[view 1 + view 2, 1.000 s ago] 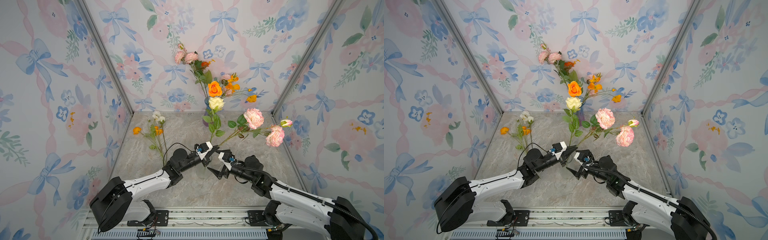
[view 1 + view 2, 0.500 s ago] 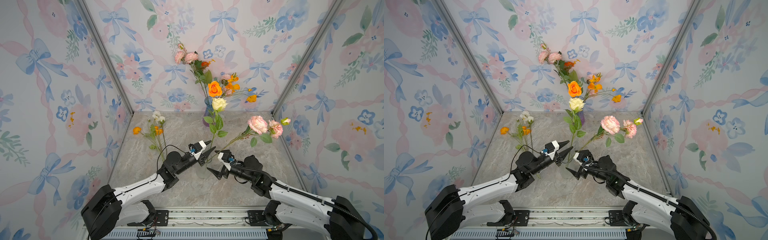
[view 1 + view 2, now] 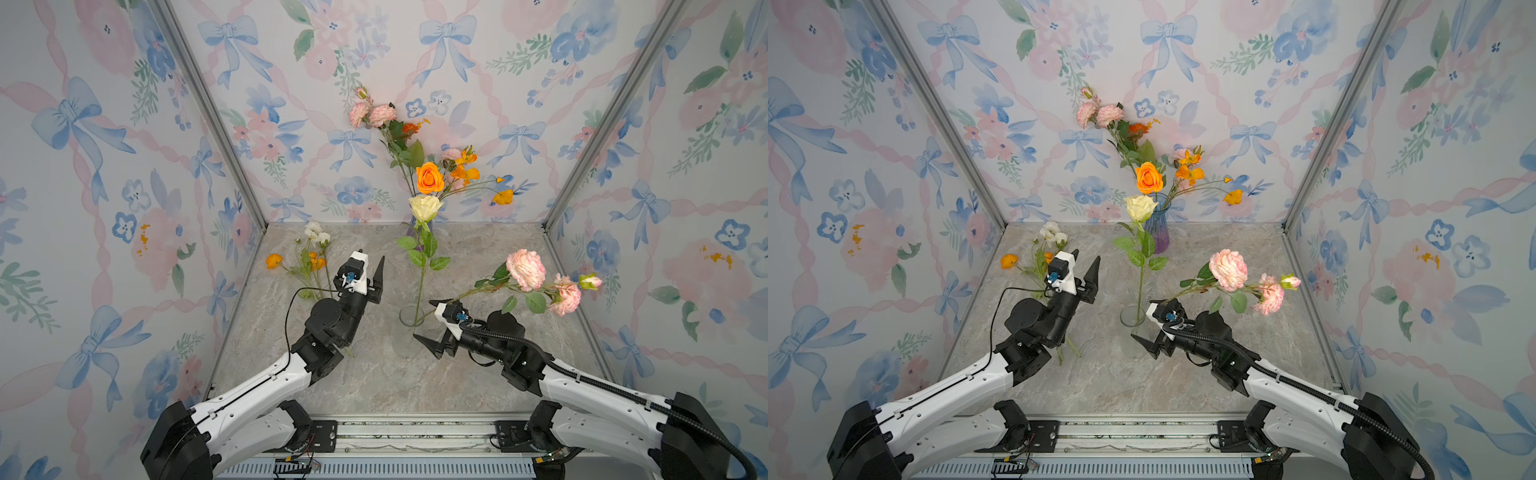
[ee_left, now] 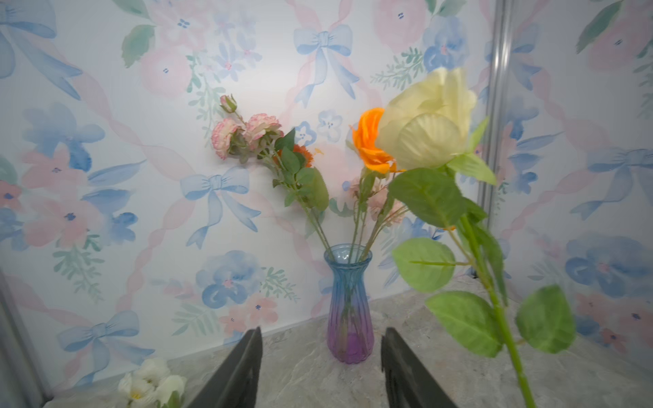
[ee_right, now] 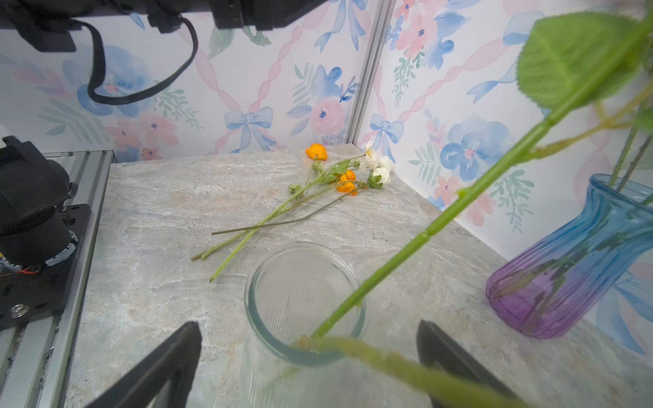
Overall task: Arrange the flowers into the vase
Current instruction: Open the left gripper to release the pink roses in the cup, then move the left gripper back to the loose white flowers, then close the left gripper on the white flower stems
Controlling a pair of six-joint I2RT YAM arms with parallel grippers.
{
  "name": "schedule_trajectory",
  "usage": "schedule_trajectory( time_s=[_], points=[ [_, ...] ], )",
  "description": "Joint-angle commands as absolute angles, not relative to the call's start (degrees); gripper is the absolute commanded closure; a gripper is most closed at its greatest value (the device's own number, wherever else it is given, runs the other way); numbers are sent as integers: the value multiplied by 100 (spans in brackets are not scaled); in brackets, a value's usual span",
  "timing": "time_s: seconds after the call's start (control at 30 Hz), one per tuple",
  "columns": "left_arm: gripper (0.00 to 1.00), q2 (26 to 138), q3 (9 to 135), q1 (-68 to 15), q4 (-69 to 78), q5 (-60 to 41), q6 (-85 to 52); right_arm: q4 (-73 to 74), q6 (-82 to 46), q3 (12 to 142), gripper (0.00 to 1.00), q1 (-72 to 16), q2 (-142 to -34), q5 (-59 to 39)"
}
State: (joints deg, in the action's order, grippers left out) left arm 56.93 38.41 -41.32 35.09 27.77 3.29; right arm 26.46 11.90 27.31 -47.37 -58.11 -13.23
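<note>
Flowers (image 3: 429, 178): cream rose (image 3: 424, 208), pink ruffled spray (image 3: 525, 270) lean in clear vase (image 3: 402, 316); left claw (image 3: 371, 254), right claw (image 3: 424, 319) agape, empty.

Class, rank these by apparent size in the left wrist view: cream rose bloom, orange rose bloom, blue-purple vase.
1. cream rose bloom, nearest the camera, so enlarged
2. blue-purple vase
3. orange rose bloom, partly hidden behind the cream one

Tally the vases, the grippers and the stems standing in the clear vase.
Vases: 2 (clear vase, blue vase)
Grippers: 2 (left gripper, right gripper)
Stems in the clear vase: 2 (cream rose, pink spray)
Total: 6
</note>
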Motion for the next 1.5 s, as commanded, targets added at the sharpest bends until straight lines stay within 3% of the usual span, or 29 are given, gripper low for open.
schedule_trajectory(
  time_s=[0.0,0.23,0.4,0.67,0.9,1.23,1.47],
  points=[
    [45,5605,4349,-3621,1843,3375,-752,2381,1013,2869,3,-4808,-5663,-1255],
    [45,6278,4678,-2358,47,2083,-2025,2389,937,2755,3,-4811,-5537,-1257],
    [50,6708,4105,-1745,340,1424,-2547,2604,1030,2635,3,-4804,-5615,-1302],
    [60,8421,4258,-939,468,589,-3249,2745,1081,2558,3,-4800,-5704,-1293],
    [65,9182,4530,-927,466,1094,-3383,2732,1088,2569,3,-4799,-5652,-1328],
    [74,8578,3984,-923,742,1737,-3495,2721,1079,2584,3,-4795,-5641,-1347],
    [82,8660,3959,-699,747,1529,-3543,2726,1072,2575,3,-4801,-5633,-1359]
  ],
)
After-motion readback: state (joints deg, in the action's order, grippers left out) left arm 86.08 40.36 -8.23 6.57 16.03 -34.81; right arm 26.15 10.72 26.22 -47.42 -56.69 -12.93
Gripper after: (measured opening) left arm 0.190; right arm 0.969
